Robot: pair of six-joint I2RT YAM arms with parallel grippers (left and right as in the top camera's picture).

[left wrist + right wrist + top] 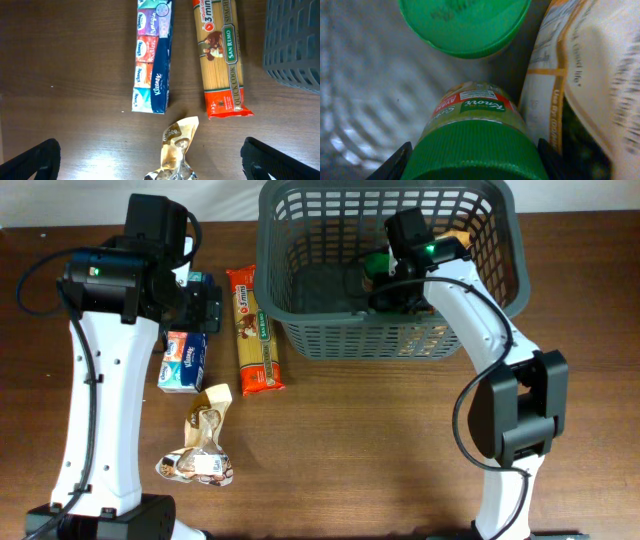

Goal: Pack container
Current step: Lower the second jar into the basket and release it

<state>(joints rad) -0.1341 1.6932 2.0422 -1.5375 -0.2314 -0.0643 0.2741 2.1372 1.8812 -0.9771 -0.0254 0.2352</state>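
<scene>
The brown surface (pixel 380 450) carries everything. The basket (pixel 360 340) sits at its 12-to-1 o'clock edge, mouth up. Its long axis runs from 9 to 3 o'clock, parallel to the far edge.

Packing looks about half done. Inside the basket the right wrist view shows a paper bag (pixel 590 75) at 3 o'clock and a green-lidded tub (pixel 465 22) at 12. The jar (pixel 477 112) is low inside the basket, though I cannot tell if it touches the base. Three items wait outside, at the basket's 8 to 9 o'clock:
- The spaghetti (pixel 253 330) lies nearest, its length running 12 to 6.
- The tissues (pixel 183 362) lie beside the spaghetti, towards 9.
- The snack bag (pixel 203 445) lies below both, towards 6.

The right hand (pixel 472 162) is inside the basket, its fingers clamped on the jar's green cap. The left hand (pixel 155 162) hangs over the three loose items, fingers wide apart and holding nothing.
</scene>
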